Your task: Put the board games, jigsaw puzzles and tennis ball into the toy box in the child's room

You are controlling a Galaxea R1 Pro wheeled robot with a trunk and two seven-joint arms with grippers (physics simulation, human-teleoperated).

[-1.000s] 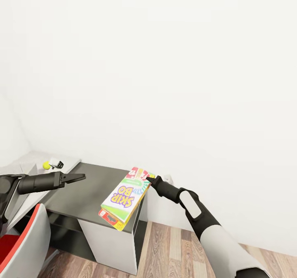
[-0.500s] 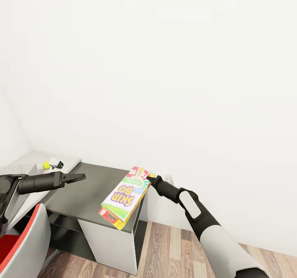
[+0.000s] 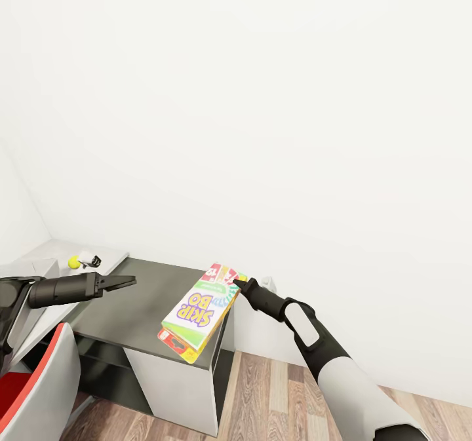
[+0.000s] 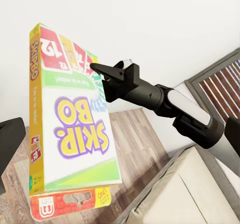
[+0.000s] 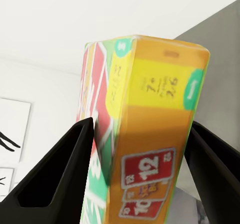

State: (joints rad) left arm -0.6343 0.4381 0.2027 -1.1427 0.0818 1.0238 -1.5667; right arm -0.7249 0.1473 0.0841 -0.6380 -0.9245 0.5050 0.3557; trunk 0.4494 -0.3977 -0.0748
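Observation:
A green-edged board game (image 3: 200, 310) with "SKIP BO" printed on it hangs tilted over the right end of a dark-topped cabinet. My right gripper (image 3: 236, 284) is shut on its far short end. A yellow-red hang tab sticks out at its near end. The left wrist view shows the game (image 4: 75, 129), its yellow-red hang tab and the right gripper (image 4: 100, 70). In the right wrist view the box end (image 5: 150, 129) sits between both fingers. My left gripper (image 3: 126, 281) hovers open over the cabinet's left part, holding nothing. The tennis ball (image 3: 73, 263) rests on the white table (image 3: 39, 256) at far left.
The low cabinet with a dark grey top (image 3: 144, 297) stands against the white wall, below both grippers. A small white object (image 3: 88, 258) lies beside the ball. A red and white chair (image 3: 39, 388) is at the lower left. Wood floor (image 3: 275, 395) lies to the right.
The whole picture has hardly changed, so the camera did not move. Both arms and the held box keep their places.

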